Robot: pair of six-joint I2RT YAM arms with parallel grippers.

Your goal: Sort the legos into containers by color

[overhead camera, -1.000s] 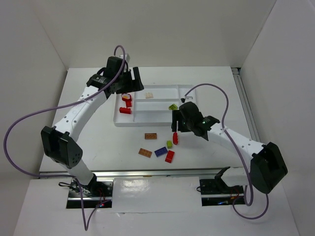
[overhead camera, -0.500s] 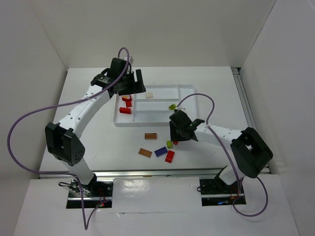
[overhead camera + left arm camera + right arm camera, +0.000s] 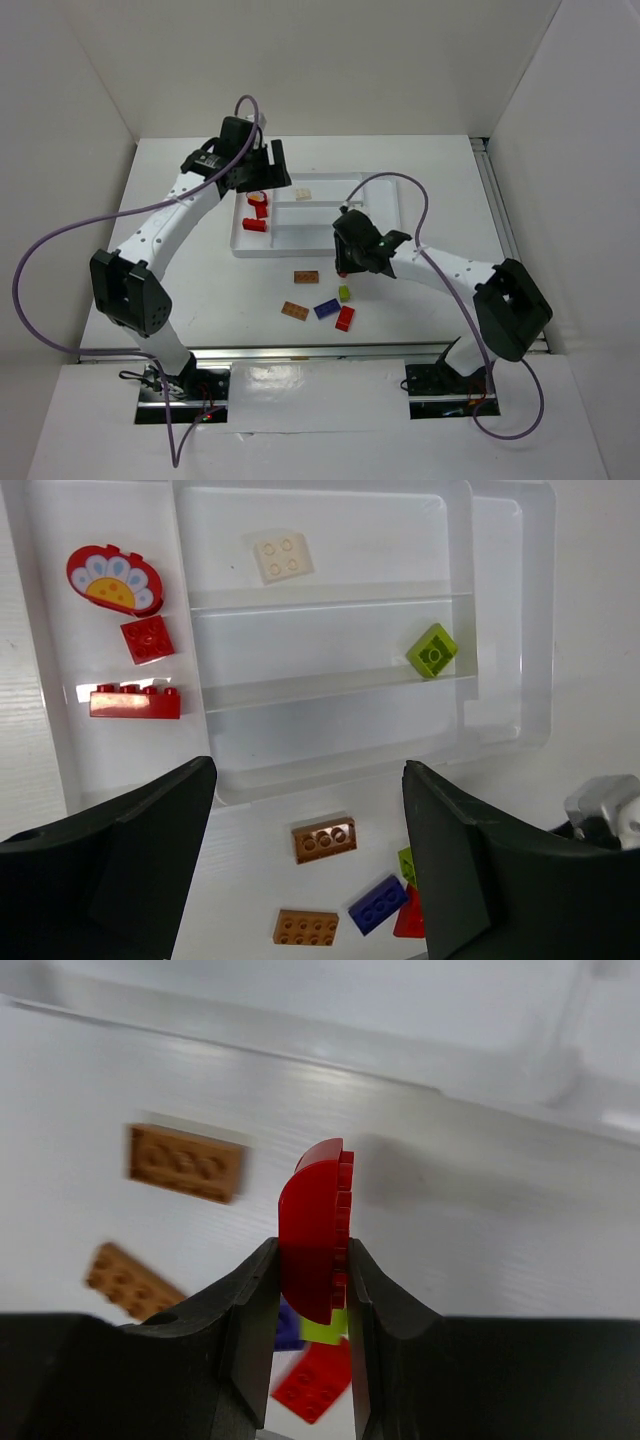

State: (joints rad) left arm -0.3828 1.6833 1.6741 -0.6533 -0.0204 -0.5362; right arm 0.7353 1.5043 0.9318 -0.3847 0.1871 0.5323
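tray [image 3: 330, 670]: white, slightly see-through
rounded brick [image 3: 114, 579]: red, with white petals and a yellow-orange centre
square brick [image 3: 147, 639]: red
long brick [image 3: 135, 701]: red
top-slot brick [image 3: 281, 557]: cream
middle-slot brick [image 3: 432, 649]: lime green
desk [image 3: 200, 280]: white
far plate [image 3: 325, 840]: brown-orange
near plate [image 3: 305, 926]: brown-orange
small desk brick [image 3: 378, 904]: lime green
held brick [image 3: 315, 1230]: red
right claw [image 3: 312, 1265]: black
left claw [image 3: 307, 780]: black
left arm [image 3: 160, 230]: white links, black joints

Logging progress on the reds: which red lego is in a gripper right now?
The rounded red lego, pinched on edge in the right gripper. The other reds rest down: three in the tray, one on the table.
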